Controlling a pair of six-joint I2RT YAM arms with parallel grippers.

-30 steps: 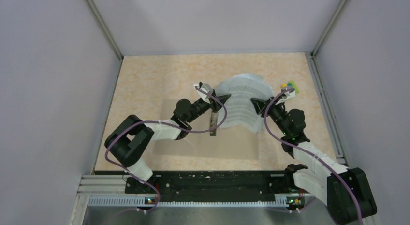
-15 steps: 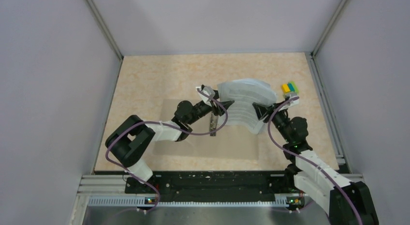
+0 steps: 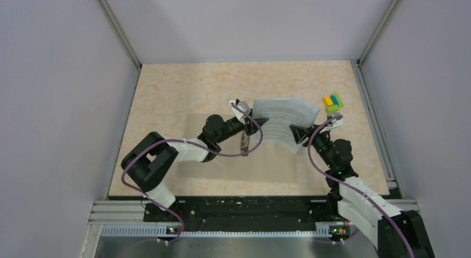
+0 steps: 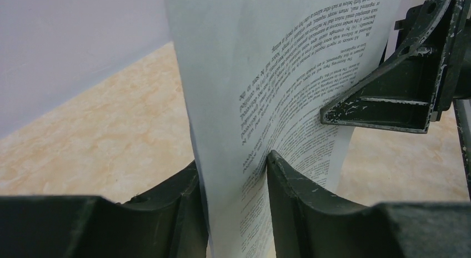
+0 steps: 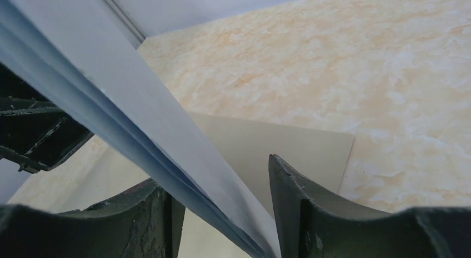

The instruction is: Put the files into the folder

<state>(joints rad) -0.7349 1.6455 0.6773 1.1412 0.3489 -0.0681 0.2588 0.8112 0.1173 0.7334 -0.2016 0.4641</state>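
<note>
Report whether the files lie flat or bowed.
Bowed: the files arch up over the folder, their side edges between the fingers of the left gripper and right gripper.

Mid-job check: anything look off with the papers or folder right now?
Yes: the papers are not flat. They stand bowed in an arch between the left gripper and the right gripper, above the open folder rather than lying in it.

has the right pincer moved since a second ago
Yes: the right pincer has drawn back toward the near edge, away from the yellow-blue-green block cluster.
</note>
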